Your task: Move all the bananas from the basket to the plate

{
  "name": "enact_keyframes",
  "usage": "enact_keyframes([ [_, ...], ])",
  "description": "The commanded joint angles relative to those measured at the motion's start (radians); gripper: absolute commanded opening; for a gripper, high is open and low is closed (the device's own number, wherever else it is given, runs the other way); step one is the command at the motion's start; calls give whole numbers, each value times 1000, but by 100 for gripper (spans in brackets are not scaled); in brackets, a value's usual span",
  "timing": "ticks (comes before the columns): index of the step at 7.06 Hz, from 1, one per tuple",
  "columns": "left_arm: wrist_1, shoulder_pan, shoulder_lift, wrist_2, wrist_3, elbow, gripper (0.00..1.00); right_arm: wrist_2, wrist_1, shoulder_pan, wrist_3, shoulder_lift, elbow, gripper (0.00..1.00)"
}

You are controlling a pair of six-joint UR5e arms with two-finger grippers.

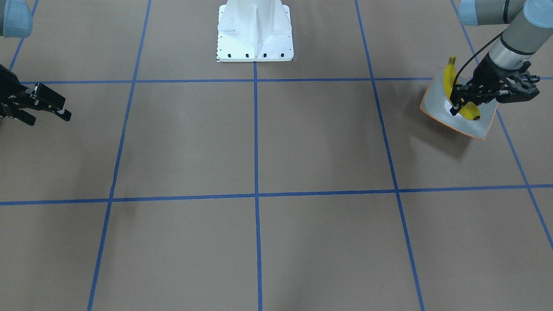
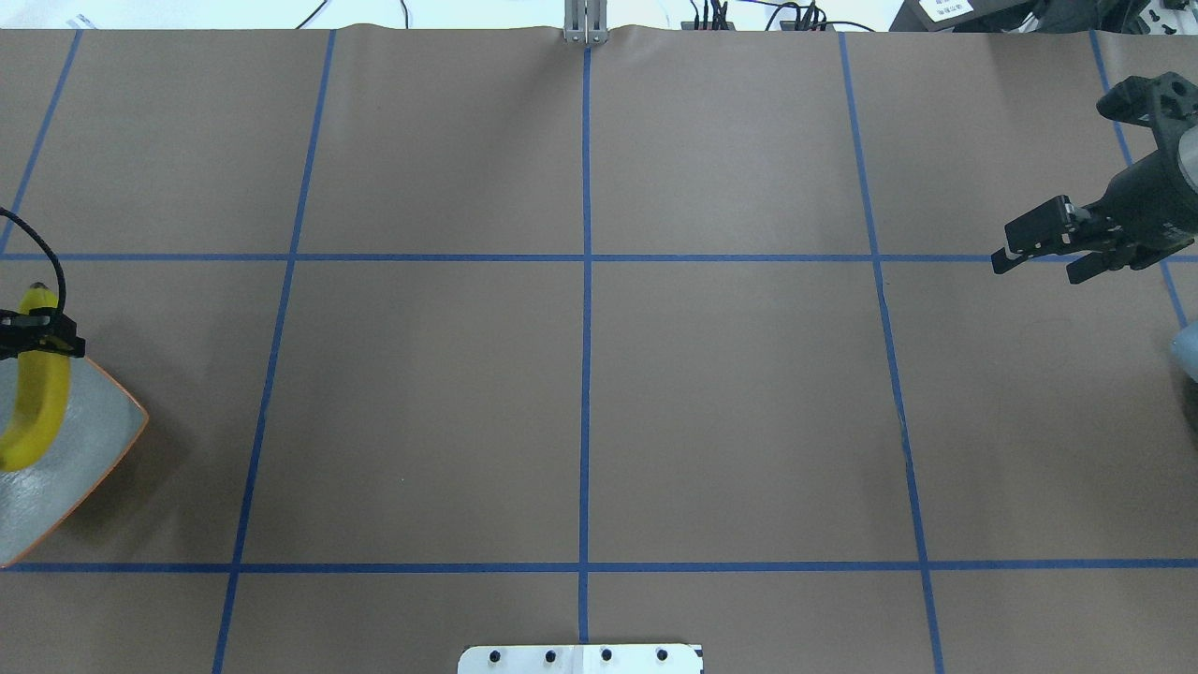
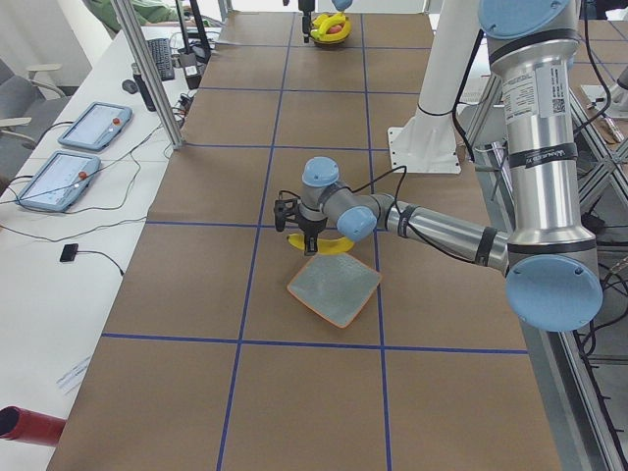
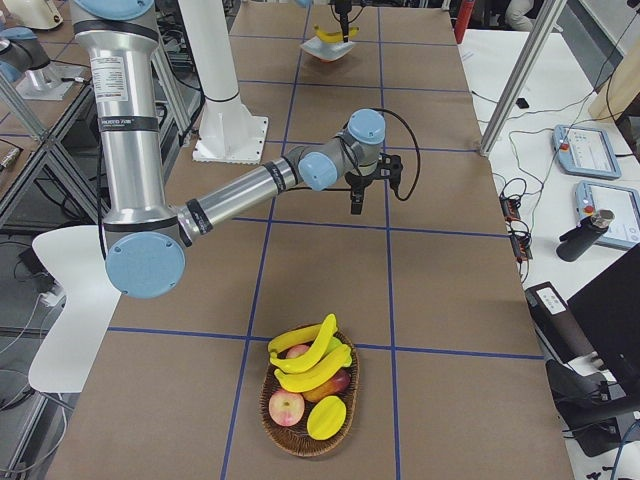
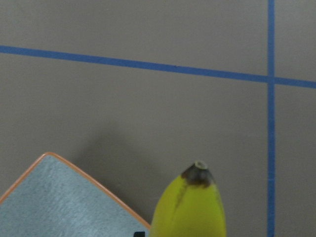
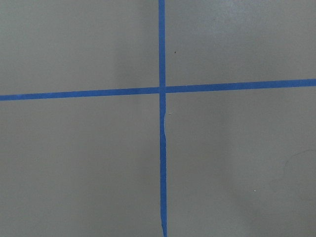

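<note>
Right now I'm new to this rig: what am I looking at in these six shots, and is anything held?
Two robot arms on a white base share a paper-covered table gridded with blue tape. Views: one faces the robot, one looks over its shoulders, two shoot along the table from its ends, two sit on the wrists. The left gripper is closed on a banana over the grey plate; one end sticks out past the rim. The right gripper is open and empty over bare table. At the robot's right end, a basket holds three more bananas and other fruit.
</note>
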Motion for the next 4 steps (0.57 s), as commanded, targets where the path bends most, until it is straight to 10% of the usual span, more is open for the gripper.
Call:
enact_keyframes([
  [1,-7,-1,-1,5,11,84,0,1,0,0,0,5,-7,100],
  [3,-12,-1,-7,5,12,107,0,1,2,0,0,8,-7,100],
  [4,-12,-1,-3,5,12,109,38,2,2,0,0,8,-7,100],
])
